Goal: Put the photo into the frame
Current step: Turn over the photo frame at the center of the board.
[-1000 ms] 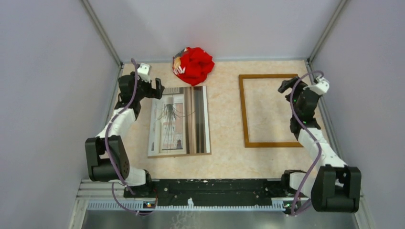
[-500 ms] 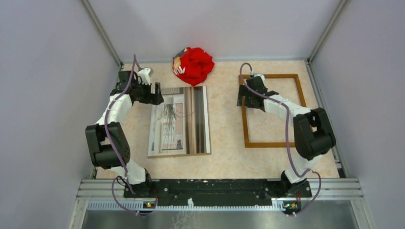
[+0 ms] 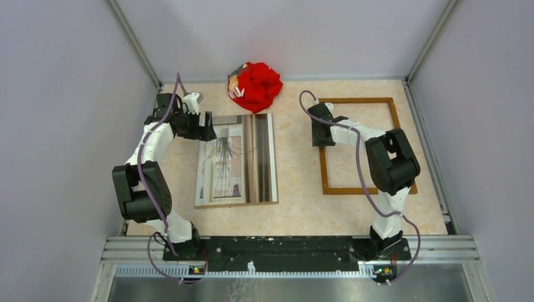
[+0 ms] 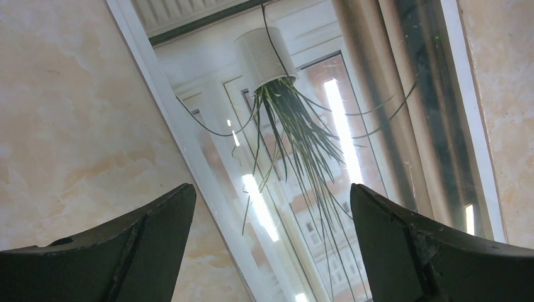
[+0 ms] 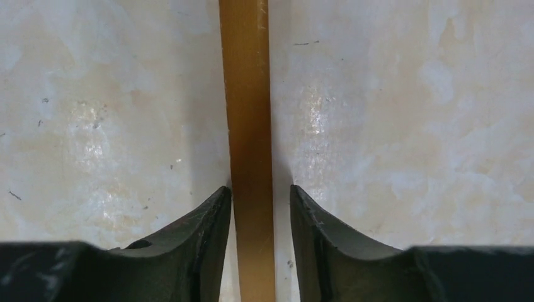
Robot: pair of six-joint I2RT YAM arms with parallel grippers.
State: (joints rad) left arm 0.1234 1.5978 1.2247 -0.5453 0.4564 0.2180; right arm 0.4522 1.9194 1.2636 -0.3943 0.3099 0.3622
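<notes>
Fingers (image 5: 201,245) of the right gripper (image 5: 259,195) stand barely apart, the frame (image 5: 245,94) rail between them for pinching; the left gripper (image 4: 271,192) gapes empty, the photo (image 4: 302,82) beneath.

gap: open strip of table (image 3: 296,170) between photo (image 3: 236,160) and frame (image 3: 324,170) | obstacle: red cloth (image 3: 255,86) at far edge

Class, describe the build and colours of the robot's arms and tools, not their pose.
The left arm and right arm alternate white links with bulky black joints; a purple cable trails along each. The left tool and right tool each have two dark, curved, tapering fingers.
</notes>
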